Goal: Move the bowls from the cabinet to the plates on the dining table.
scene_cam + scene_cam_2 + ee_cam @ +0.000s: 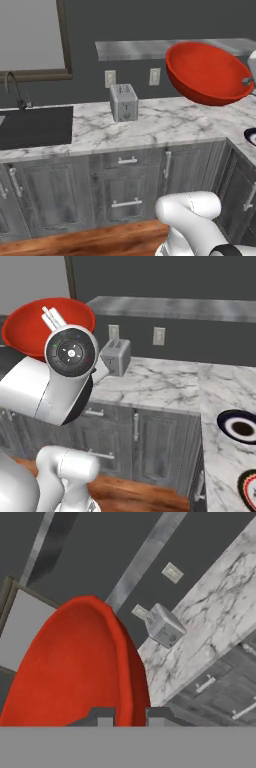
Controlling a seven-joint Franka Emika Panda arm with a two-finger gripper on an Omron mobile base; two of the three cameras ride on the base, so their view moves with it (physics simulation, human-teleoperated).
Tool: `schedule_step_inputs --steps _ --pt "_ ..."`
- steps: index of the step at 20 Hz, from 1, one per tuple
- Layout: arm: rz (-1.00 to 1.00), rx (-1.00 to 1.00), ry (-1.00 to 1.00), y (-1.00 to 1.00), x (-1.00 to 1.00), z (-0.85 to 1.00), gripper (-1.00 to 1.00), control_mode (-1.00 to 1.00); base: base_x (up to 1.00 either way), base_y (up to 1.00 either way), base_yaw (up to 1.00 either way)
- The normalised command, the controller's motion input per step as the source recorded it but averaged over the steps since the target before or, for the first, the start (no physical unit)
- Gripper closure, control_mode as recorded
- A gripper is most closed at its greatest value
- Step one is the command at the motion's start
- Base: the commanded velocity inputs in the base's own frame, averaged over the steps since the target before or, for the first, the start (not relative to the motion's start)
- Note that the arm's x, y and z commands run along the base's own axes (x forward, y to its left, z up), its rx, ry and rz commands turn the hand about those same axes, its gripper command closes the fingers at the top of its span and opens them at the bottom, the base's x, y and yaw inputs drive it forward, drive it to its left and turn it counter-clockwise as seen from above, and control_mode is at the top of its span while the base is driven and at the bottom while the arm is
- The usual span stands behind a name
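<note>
Left base view
- Red bowl (209,72): aloft above the marble counter (165,122), tilted, mouth turned up and toward the camera; touches nothing below.
- Hold: small grey finger part at the bowl's right rim; rest of the hand cut off by the frame edge.
- Toaster (123,102): upright on the counter, well to the left of the bowl.
- Plate: dark sliver at the right edge, low on the side counter; too little shown to judge.

Right base view
- Red bowl (35,328): high at the left, partly behind the wrist.
- Plates: white plate with dark rim (242,427) and pale plate with reddish edge (248,483), both flat on the marble table (220,391) at lower right, nothing on either.
- Key relation: plates lie right of and below the carried bowl, well apart; dark-rimmed plate nearer the bowl of the two.

Hand view
- Gripper (131,716): fingers drawn together, clamped on the wall of the red bowl (75,672), one tip inside the rim, one outside.
- Bowl axis: rim runs straight away from the fingertips.

Judgement
- Step: carry; likely sweep to the right, then lowering and levelling over a plate.
</note>
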Motion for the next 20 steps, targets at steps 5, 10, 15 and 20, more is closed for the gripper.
schedule_step_inputs --steps 5,10,15,20 --pt "0.00 0.00 0.00 0.00 0.00 0.00 1.00 1.00 0.61 0.25 -0.06" --pt "0.00 0.00 0.00 0.00 0.00 0.00 1.00 1.00 0.59 0.26 -0.06" --pt "0.00 0.00 0.00 0.00 0.00 0.00 1.00 1.00 0.59 0.26 -0.06" --pt "0.00 0.00 0.00 0.00 0.00 0.00 1.00 1.00 0.38 0.18 -0.13"
